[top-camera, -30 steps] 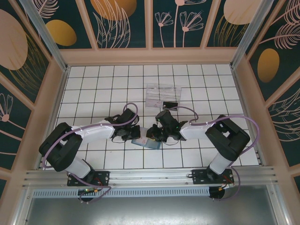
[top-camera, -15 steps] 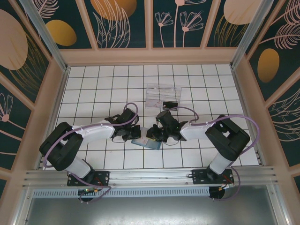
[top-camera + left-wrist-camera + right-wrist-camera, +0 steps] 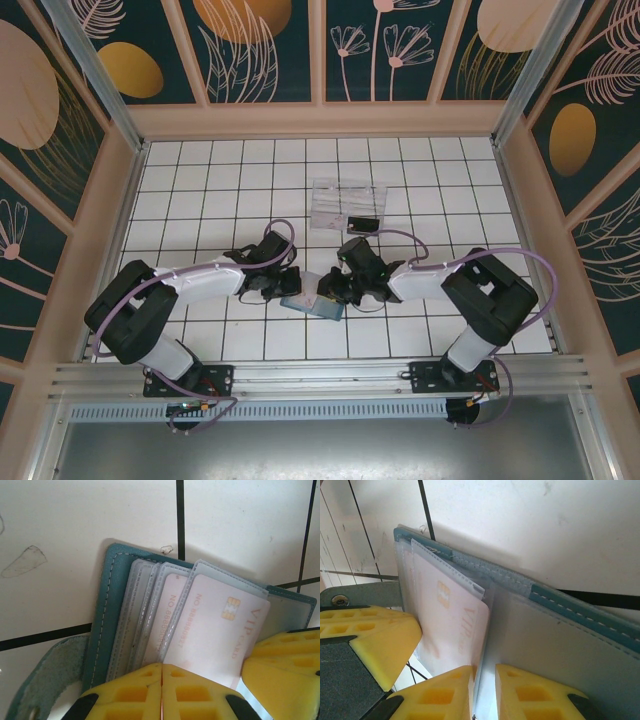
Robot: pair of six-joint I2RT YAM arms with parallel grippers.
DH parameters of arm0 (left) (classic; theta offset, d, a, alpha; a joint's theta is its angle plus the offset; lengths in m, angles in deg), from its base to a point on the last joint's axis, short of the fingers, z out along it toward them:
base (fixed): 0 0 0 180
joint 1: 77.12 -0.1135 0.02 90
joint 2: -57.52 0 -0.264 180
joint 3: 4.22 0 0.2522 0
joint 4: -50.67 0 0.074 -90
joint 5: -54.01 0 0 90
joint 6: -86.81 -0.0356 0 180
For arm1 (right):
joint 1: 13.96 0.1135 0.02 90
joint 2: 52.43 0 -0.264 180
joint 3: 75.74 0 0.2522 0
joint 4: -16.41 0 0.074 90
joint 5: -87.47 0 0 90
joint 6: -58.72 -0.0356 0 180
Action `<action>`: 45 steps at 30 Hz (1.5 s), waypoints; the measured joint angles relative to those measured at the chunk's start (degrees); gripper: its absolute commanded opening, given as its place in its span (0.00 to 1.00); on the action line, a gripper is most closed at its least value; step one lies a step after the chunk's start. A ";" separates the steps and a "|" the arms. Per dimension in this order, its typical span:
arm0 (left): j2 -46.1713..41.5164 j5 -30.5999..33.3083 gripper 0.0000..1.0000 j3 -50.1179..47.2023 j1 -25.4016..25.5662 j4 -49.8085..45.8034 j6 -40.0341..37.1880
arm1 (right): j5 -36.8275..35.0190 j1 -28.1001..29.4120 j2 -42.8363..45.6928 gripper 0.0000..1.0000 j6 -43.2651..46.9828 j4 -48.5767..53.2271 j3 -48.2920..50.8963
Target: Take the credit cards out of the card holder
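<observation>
From above, my right pincer [image 3: 326, 291] has edged rightwards from the flat teal-blue leather card holder [image 3: 312, 306] lying between my arms. At my left wrist, the left pincer [image 3: 162, 682] rests fully closed on the holder's near edge. At my right wrist, part-open jaws straddle the edge of the pale pink plastic credit card [image 3: 451, 615], not yet pinching it.

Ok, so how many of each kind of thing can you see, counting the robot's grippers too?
Pale cards: 2, front card and card behind it
Black card: 1
Card holder: 1
Clear tray: 1
Grippers: 2, left gripper and right gripper
Total: 7
</observation>
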 measured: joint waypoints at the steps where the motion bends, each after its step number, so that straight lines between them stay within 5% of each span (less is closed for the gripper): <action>1: 0.00 0.00 0.08 0.00 0.00 0.00 0.00 | 0.02 -0.02 -0.02 0.17 0.00 -0.11 0.00; 45: 0.70 -3.02 0.08 -0.68 0.44 2.58 1.68 | 3.65 -3.76 2.51 0.08 -4.26 -20.70 10.49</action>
